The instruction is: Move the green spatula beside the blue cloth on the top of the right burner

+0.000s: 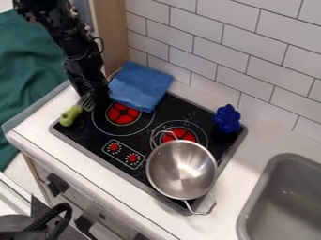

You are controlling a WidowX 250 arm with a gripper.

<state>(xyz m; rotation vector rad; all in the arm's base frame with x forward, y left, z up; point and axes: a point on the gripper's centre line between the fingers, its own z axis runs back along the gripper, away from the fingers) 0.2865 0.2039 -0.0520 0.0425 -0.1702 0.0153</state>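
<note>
Two burners mark the stove: the left burner [123, 114], with the blue cloth [139, 85] at its back edge, and the right burner [180, 135], partly covered by the steel pan [182, 169]. The green spatula [71, 115] lies at the cooktop's left corner, its handle towards the rim and its slotted head beside the gripper [98, 96], probably so the arm can take it near the head. The jaws stand partly open, but whether they have hold of it, I cannot tell. With the pan in the way, placing it on that burner likely calls for a careful, high approach.
</note>
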